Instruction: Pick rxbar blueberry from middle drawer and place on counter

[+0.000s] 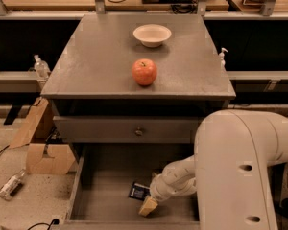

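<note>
Lower centre: gripper (148,206) in drawer (103,195), just beside snack bar (138,191); still open; whether closing cannot tell. Bar likely light, slick: pinch across edges.

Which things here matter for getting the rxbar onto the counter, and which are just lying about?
For the job:
rxbar, lying in the open drawer
counter
pincer, low in the drawer, right beside the rxbar

Lying about:
apple and bowl, on the counter
cardboard box and bottle, on the floor beside the cabinet
</note>
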`<move>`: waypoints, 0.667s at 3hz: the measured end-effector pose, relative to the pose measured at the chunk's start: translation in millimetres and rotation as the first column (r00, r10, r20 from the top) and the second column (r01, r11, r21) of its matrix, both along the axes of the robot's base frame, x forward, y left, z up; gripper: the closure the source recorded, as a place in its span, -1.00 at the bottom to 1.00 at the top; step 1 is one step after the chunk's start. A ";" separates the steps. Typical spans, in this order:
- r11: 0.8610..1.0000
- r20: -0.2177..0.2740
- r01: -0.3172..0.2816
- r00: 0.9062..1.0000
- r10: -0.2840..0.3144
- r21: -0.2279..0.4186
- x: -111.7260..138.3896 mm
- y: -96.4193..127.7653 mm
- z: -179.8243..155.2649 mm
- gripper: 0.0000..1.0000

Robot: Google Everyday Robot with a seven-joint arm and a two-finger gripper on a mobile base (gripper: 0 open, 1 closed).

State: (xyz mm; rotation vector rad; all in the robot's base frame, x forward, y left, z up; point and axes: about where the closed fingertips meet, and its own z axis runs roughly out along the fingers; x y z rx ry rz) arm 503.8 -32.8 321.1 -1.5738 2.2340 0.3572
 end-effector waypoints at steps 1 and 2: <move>1.000 0.000 0.000 1.000 0.000 0.000 0.0 0.0 5.9 0.00; 1.000 0.000 0.000 1.000 0.000 0.000 0.0 0.0 16.9 0.59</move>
